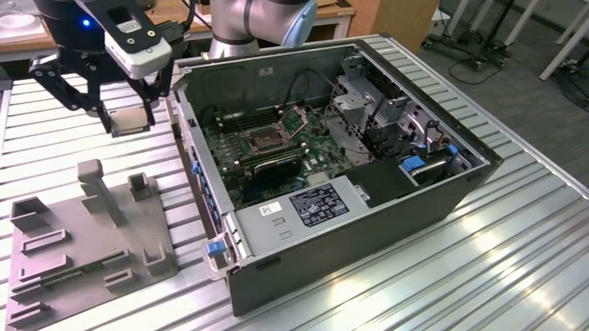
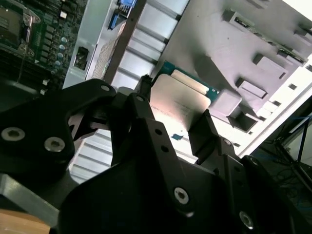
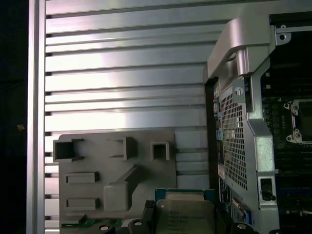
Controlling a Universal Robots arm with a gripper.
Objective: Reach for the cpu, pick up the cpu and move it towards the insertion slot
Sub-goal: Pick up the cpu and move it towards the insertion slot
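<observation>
Black angular pincer (image 2: 170, 119) clamps the flat, square, silvery cpu (image 2: 178, 105) above ribbed metal table (image 3: 122, 73).

CPU (image 1: 129, 118), pale silver-white metal face with a green border, faint dark print on the face in both wrist views (image 2: 183, 105) (image 3: 187, 214); gripper (image 1: 127, 116), matte black fingers (image 2: 146, 105) with silver screw heads, below a white-and-grey wrist housing (image 1: 138, 45); tray (image 1: 87, 241), uniform mid-grey plastic; table (image 1: 515, 227), bright silver aluminium in parallel ribbed stripes; computer case (image 1: 368, 227), black outer shell, grey metal inside, blue plastic latches; motherboard (image 1: 248, 148), dark green with black memory slots; insertion slot (image 1: 262, 140), black square in a silvery frame; drive cover (image 1: 313, 203), grey with a black label and a white sticker.
</observation>
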